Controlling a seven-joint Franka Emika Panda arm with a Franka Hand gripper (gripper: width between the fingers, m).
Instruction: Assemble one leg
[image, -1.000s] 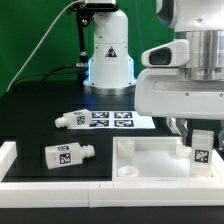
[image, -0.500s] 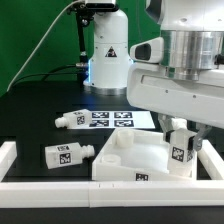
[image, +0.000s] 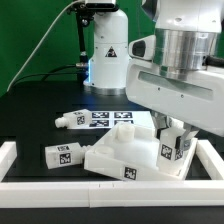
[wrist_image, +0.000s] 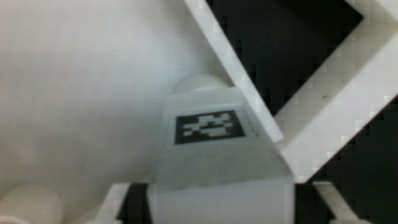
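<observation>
My gripper (image: 171, 140) is shut on a leg (image: 167, 151), a stubby white block with a black-and-white tag, at the exterior view's right front. The leg stands against the wide white tray-like panel (image: 120, 158), which lies turned askew. In the wrist view the tagged leg (wrist_image: 215, 128) fills the space between the jaws of my gripper (wrist_image: 222, 200), with the panel (wrist_image: 80, 90) right beside it. Three other legs lie loose: one (image: 66, 155) at the front left, one (image: 69, 119) beside the marker board, one behind my gripper at the right.
The marker board (image: 112, 119) lies flat behind the panel. The robot base (image: 108, 55) stands at the back. A raised white border (image: 8, 156) runs along the front and left of the black table.
My gripper has moved toward the exterior view's left with the leg. The panel has slid left and turned, so one corner now points toward the front-left leg.
</observation>
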